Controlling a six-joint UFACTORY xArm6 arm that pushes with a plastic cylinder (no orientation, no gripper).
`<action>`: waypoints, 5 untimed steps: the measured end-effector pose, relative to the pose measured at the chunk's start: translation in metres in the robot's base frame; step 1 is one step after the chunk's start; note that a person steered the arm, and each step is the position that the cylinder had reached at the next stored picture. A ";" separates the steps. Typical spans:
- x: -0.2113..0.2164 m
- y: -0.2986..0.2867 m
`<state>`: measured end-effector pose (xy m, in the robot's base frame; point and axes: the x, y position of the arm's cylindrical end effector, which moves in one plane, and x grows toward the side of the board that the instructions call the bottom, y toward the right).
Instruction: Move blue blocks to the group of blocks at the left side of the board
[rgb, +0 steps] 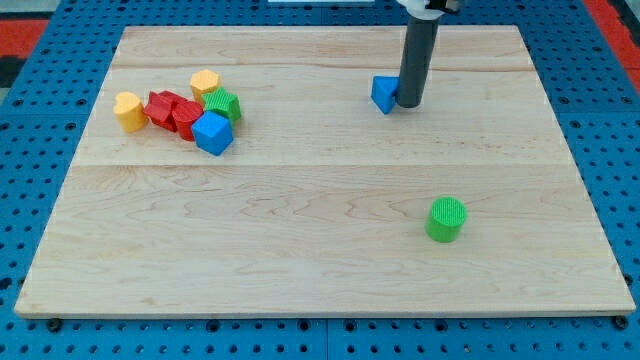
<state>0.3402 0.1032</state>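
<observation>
Wooden board (320, 260): my tip (409, 104) seems to touch the small blue block (383, 94), upper middle; tip bare, clamping nothing.

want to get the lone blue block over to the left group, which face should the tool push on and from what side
Push on the face of the lone blue block that looks toward the view's right, coming from that side. The group lies nearly level with it toward the view's left, so a leftward push suits. My tip already sits against that right face. The block looks angular, so press near mid-face or it may twist aside.
</observation>
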 end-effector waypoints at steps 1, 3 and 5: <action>-0.006 -0.015; -0.042 -0.036; -0.038 -0.139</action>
<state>0.3025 -0.0358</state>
